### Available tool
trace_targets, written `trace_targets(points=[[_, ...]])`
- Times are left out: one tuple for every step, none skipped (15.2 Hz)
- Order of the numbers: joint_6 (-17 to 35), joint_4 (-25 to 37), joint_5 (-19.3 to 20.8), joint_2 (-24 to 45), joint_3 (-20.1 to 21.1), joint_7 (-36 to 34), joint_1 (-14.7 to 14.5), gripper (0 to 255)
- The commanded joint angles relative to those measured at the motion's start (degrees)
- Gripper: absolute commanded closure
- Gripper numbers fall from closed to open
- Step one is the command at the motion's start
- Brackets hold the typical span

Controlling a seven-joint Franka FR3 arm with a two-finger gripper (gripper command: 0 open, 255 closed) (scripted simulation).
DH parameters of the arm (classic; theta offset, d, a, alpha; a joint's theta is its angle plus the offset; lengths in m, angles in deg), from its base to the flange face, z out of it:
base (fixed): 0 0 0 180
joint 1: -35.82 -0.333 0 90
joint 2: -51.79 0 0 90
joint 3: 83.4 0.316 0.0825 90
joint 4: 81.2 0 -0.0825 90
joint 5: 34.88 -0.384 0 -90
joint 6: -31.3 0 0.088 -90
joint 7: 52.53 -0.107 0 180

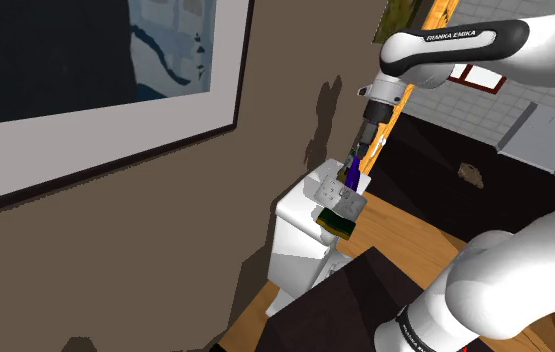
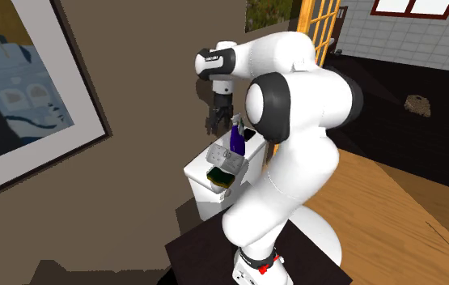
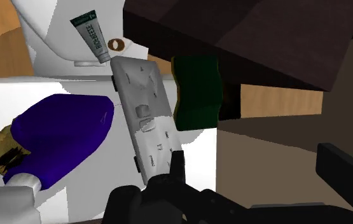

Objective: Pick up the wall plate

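Wall plate (image 3: 144, 121) on white toilet tank (image 1: 295, 232)

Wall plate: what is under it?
The grey wall plate lies on a white surface, beside a dark green sponge. Anything directly beneath the plate is covered and cannot be seen.

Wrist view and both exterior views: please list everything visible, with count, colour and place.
fixture: 1, white, against the brown wall
wall plate: 1, grey, on the fixture
bottle: 1, purple, beside the plate
sponge: 1, dark green, plate's other side
tube: 1, green, beyond the plate
framed picture: 1, blue, on the wall
stand: 1, dark, on wooden floor
arm: 1, white, reaching over the fixture
end effector: 1, black, open, above the wall plate
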Motion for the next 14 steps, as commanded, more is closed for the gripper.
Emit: trace_targets(points=[[0.16,2.46,-1.97,5.55,-2.36,5.85,-0.52,0],[0.22,3.65,-3.09,8.38,-3.29,8.60,-0.67,0],[0.19,4.91,-4.29,11.28,-4.07,11.36,-0.73,0],[0.06,6.26,-5.53,14.23,-4.69,14.09,-0.67,0],[-0.16,7.70,-6.81,17.22,-5.17,16.79,-0.54,0],[-0.47,9.20,-8.08,20.24,-5.46,19.42,-0.28,0],[-0.86,10.79,-9.34,23.26,-5.57,21.97,0.11,0],[-1.32,12.45,-10.54,26.27,-5.55,24.42,0.57,0],[-1.85,14.17,-11.68,29.26,-5.36,26.74,1.12,0],[-2.44,15.97,-12.74,32.22,-5.05,28.95,1.74,0],[-2.52,16.23,-12.85,32.63,-4.86,29.23,1.95,0],[-1.88,15.90,-13.02,33.00,-4.77,29.42,2.02,0],[-1.25,15.58,-13.20,33.38,-4.70,29.63,2.06,0],[-0.62,15.28,-13.39,33.78,-4.63,29.84,2.11,0]])
